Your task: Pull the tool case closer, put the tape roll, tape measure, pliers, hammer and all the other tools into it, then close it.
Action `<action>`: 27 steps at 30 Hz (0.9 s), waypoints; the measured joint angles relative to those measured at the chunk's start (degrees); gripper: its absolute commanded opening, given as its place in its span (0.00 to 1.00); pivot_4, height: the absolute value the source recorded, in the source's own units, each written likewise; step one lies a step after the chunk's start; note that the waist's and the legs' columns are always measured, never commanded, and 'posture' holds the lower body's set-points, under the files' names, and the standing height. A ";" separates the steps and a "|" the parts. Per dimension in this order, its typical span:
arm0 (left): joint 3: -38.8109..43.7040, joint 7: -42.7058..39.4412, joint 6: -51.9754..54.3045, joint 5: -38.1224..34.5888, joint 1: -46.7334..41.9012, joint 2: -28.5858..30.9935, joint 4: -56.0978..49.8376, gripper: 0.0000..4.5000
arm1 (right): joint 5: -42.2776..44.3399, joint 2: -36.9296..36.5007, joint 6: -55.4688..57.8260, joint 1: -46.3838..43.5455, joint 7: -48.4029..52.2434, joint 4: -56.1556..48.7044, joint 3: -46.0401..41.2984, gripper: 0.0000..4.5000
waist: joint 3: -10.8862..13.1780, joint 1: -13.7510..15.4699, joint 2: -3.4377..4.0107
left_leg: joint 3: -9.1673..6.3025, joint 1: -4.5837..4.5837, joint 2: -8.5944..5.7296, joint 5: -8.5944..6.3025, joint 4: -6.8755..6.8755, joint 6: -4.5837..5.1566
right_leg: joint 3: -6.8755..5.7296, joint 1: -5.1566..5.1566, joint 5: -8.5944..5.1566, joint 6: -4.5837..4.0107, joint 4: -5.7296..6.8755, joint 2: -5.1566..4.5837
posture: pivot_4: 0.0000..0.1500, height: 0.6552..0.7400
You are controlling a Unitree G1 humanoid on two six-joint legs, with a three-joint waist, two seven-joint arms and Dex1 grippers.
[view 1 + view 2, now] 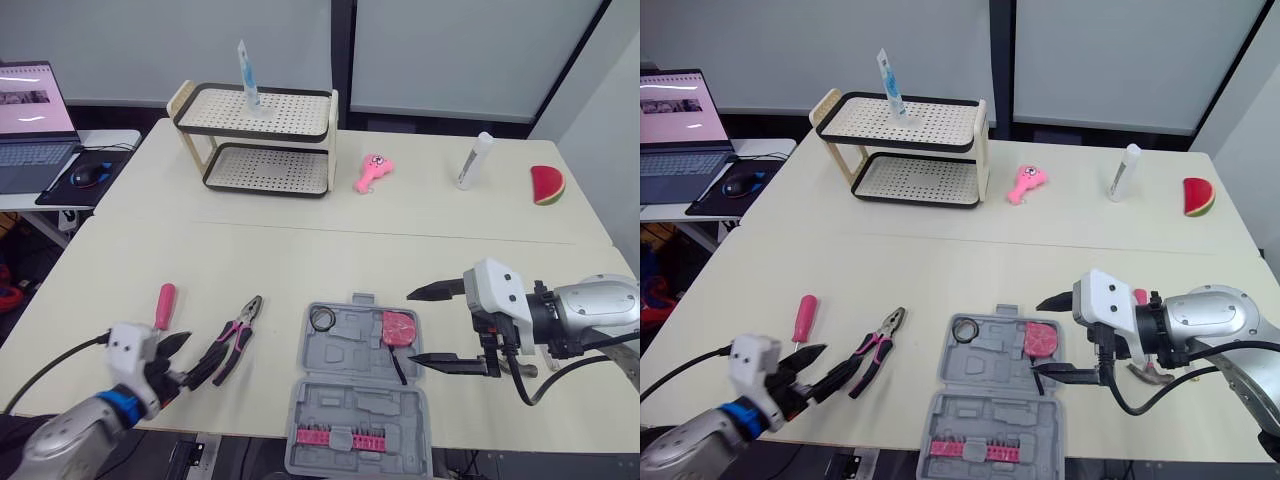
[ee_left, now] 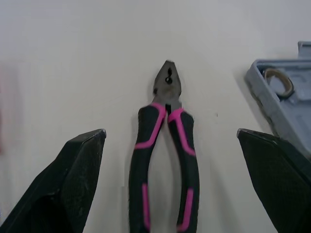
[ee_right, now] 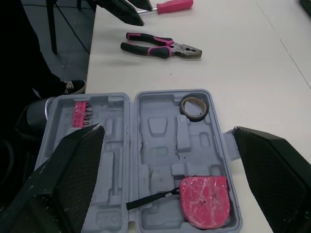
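At table [image 1: 300, 262] front edge, pliers [image 1: 238, 343] before spread left end effector [image 1: 192, 357].

Your left arm [image 1: 65, 432] sits low at the near left, with the forearm angled forward and toward the right. A blue ring sits just behind its white wrist block. The left gripper [image 1: 195, 358] points the same way as the forearm. Its two black fingers [image 2: 73, 179] are spread wide apart and grip nothing. Your right arm [image 1: 605, 305] lies in from the right side, with the silver forearm about level and the white wrist housing at its front. The right gripper [image 1: 412, 326] points toward your left and is turned so that one finger lies farther out and the other nearer to you. Its tips are well apart and empty.
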 measured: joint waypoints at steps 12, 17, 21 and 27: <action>-9.40 8.93 1.38 8.57 -7.17 -1.41 6.78 1.00 | -1.72 -0.20 -0.82 1.43 -0.40 -0.12 1.22 0.99 | -0.01 -0.07 0.04 | 0.01 -0.01 0.00 0.00 -0.02 0.00 | 0.02 -0.02 0.01 0.00 0.03 0.02 | 1.00 0.94; -10.66 7.98 1.54 9.41 -7.28 0.01 6.82 0.96 | -1.99 -0.20 -1.07 2.26 -0.47 -0.57 1.33 1.00 | -0.04 -0.08 0.09 | 0.01 0.01 -0.01 0.00 -0.02 0.00 | 0.03 0.00 0.01 0.00 0.03 0.01 | 1.00 0.94; -12.13 7.29 1.70 10.29 -8.05 1.36 7.23 0.74 | -1.98 -0.19 -1.06 2.28 -0.57 -1.20 1.33 1.00 | -0.05 -0.07 0.14 | 0.01 0.01 -0.02 0.00 -0.01 0.00 | 0.04 0.00 0.01 0.01 0.03 0.01 | 1.00 0.94; -12.60 6.17 1.67 10.95 -8.66 1.64 8.28 0.56 | -1.97 -0.19 -0.95 2.28 -0.96 -1.25 1.33 1.00 | -0.15 0.00 0.37 | 0.01 0.02 -0.04 0.00 -0.02 0.00 | 0.04 0.01 0.01 0.01 0.03 -0.01 | 1.00 0.94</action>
